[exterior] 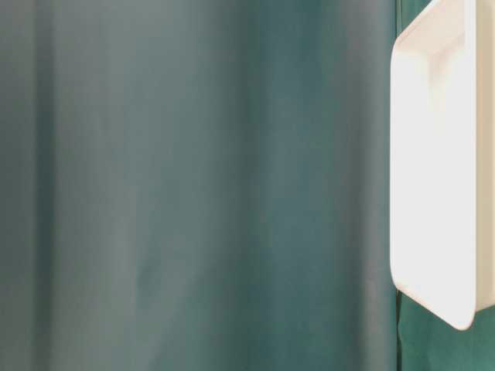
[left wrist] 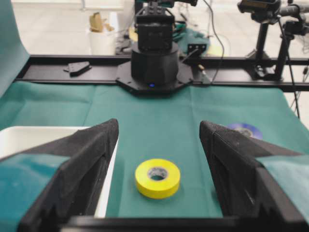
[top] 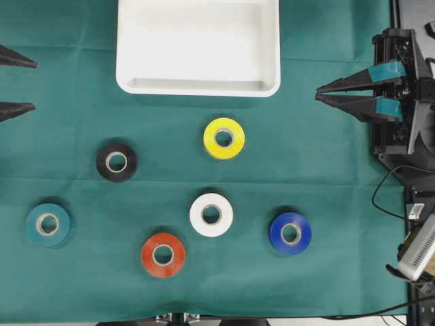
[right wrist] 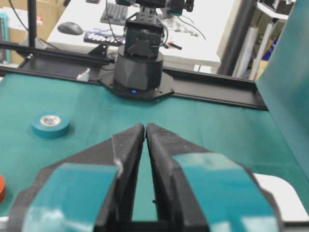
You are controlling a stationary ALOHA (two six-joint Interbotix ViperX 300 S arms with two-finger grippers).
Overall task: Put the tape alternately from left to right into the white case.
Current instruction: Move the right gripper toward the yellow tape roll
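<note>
Lying flat on the green cloth [top: 326, 176] that covers the surface, six rolls of tape are seen spread below the white case [top: 198, 87], which sits at the top middle of the overhead view with nothing in it. The yellow roll [top: 224, 138] is nearest the case, just below its lower rim. The black roll [top: 116, 161] is found to the left of it, and the teal roll [top: 47, 224] lower and further left. The white roll [top: 211, 214] is placed near the middle, with the red roll [top: 163, 255] below and left of it and the blue roll [top: 290, 233] to its right. All six are kept apart from one another and from the case.

The left gripper [top: 13, 83] is seen only by its two finger tips at the left edge, spread with a clear gap between them and nothing held; through its wrist camera the yellow roll is framed between the parted fingers [left wrist: 82, 164]. The right gripper [top: 319, 93] is parked at the right edge, level with the lower rim of the case, its fingers [right wrist: 128, 145] slightly parted at the tips and nothing gripped. Both are kept well away from every roll
</note>
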